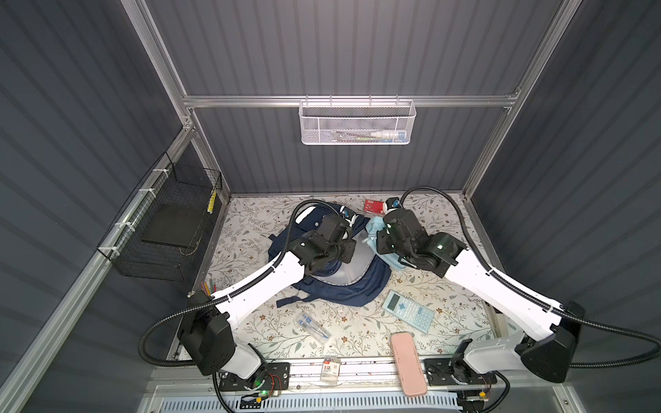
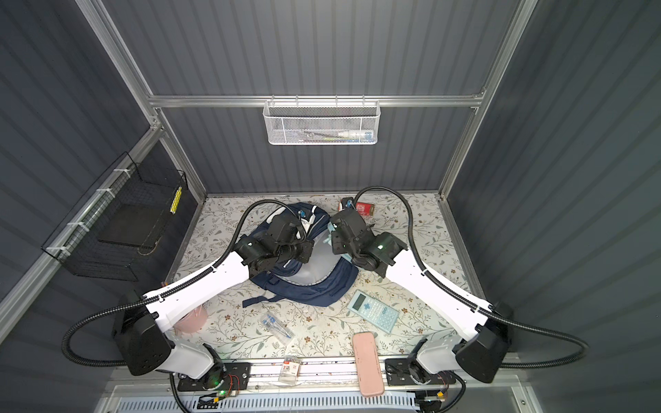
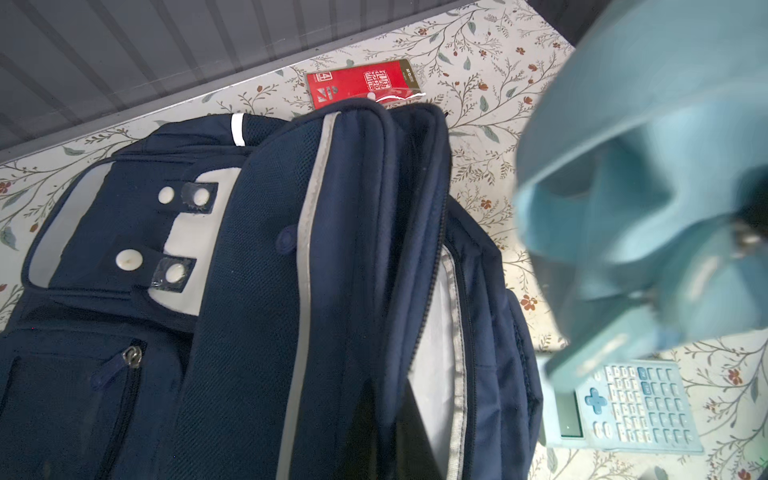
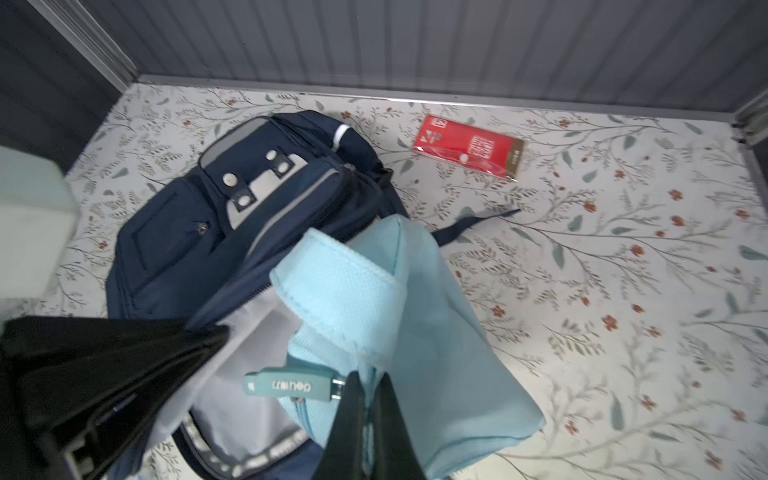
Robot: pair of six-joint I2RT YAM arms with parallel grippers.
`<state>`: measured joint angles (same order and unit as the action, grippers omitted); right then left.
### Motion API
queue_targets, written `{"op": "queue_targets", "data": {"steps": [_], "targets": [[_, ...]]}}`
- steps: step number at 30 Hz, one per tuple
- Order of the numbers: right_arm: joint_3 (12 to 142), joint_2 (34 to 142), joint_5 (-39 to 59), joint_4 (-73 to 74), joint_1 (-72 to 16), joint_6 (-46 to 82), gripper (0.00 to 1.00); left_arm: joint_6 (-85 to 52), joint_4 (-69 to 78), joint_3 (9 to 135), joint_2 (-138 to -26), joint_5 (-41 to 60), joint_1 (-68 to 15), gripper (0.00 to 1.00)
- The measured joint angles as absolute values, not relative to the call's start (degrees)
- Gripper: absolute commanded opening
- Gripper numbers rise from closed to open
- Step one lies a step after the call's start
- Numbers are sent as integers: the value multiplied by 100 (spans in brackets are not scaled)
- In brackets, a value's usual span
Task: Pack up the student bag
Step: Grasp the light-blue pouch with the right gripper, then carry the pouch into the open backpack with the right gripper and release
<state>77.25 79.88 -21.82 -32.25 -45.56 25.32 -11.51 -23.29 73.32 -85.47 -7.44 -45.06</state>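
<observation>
The navy student bag lies mid-table, its main pocket gaping and showing pale grey lining. My left gripper is shut on the fabric rim of that opening and holds it up. My right gripper is shut on a light-blue pencil pouch near its zip. The pouch hangs at the right edge of the bag's mouth, and its teal zip tag is over the lining. In both top views the wrists hide the fingertips.
A red packet lies behind the bag. In front lie a blue calculator, a clear pen packet, a pink case and a small packet on the front rail. A black wire basket hangs left, a white mesh basket at the back.
</observation>
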Motion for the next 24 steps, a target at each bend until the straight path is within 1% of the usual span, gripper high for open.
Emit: {"op": "queue_targets", "data": {"steps": [5, 9, 10, 11, 12, 13, 15, 16, 17, 20, 23, 24], "targets": [[7317, 8510, -1990, -2012, -4821, 2816, 0, -1284, -2338, 7404, -8471, -447, -4160, 0], [6678, 8796, -1824, -1079, -4875, 3153, 0, -1378, -2506, 7929, -8499, -287, -3909, 0], [6591, 8899, -1778, -886, -4875, 3225, 2, -1400, -2519, 8044, -8497, -287, -3876, 0], [6528, 8989, -1730, -709, -4875, 3284, 6, -1415, -2532, 8112, -8499, -287, -3863, 0], [6482, 9098, -1673, -521, -4875, 3347, 17, -1431, -2534, 8152, -8499, -290, -3863, 0], [6466, 9188, -1610, -368, -4873, 3376, 36, -1446, -2534, 8154, -8497, -290, -3865, 0], [6464, 9310, -1487, -89, -4875, 3446, 55, -1468, -2543, 8147, -8499, -292, -3868, 0], [6464, 9327, -1415, 49, -4875, 3444, 59, -1474, -2543, 8130, -8499, -294, -3868, 0], [6445, 9312, -1341, 169, -4869, 3474, 62, -1492, -2541, 8117, -8497, -292, -3868, 0], [6180, 8997, -1133, 541, -4831, 3529, 65, -1605, -2270, 7791, -8466, -248, -3868, 0], [5693, 8348, -1114, 613, -4764, 3573, 67, -1708, -2023, 7452, -8453, -165, -3870, 0], [5522, 8066, -1133, 602, -4740, 3594, 68, -1732, -1955, 7367, -8453, -132, -3874, 0]]}}
